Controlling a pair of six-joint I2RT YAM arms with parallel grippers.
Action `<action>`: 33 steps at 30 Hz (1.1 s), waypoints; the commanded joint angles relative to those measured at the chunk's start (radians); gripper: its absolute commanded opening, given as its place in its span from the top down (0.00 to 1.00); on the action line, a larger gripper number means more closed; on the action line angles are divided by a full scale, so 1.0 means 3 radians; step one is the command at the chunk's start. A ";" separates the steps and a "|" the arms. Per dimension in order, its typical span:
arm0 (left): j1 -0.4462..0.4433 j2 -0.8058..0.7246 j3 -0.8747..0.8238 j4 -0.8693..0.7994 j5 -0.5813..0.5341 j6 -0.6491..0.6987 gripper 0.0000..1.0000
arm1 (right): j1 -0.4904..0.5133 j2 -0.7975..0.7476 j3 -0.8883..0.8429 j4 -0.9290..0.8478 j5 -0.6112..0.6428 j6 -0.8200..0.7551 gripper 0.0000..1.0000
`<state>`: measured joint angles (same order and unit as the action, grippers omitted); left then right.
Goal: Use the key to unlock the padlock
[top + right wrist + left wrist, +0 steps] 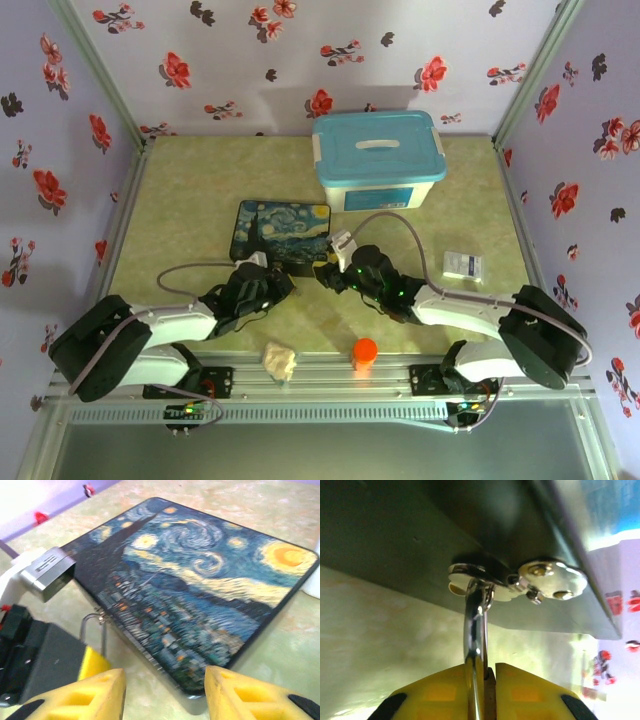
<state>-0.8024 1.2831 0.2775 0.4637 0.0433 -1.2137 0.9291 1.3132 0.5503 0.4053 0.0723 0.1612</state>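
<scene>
Yellow-padded fingers of the left gripper (482, 680) are clamped on the thin silver shackle of the tiny brass padlock (474, 625). The padlock hangs through the metal latch (550, 577) on the near edge of the flat box painted with a starry night sky (200, 580). The right gripper (164, 680) hovers just to the right, jaws apart, holding nothing.

On the green bench (190, 190) sits a painted box (282, 230). A blue tub (378, 158) is behind it, a small packet (462, 265) to its right, and an orange cap (365, 350) and pale lump (280, 360) in front.
</scene>
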 commanded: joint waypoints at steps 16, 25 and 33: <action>0.0202 -0.0009 0.0598 -0.2112 -0.0491 0.1374 0.89 | -0.0015 0.0184 0.0144 -0.0267 0.0691 0.0301 0.60; 0.0199 0.0203 0.0615 -0.2126 -0.0640 0.1473 0.87 | -0.0013 0.0183 0.0134 -0.0318 0.0723 0.0341 0.60; 0.0200 0.0129 0.0545 -0.1976 -0.0635 0.1438 0.81 | -0.0014 0.0214 0.0109 -0.0282 0.0706 0.0368 0.61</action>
<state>-0.7517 1.3056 0.4812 -0.0013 -0.0498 -0.8429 0.9291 1.3693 0.5728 0.3161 0.2630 0.2478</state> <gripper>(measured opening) 0.186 0.394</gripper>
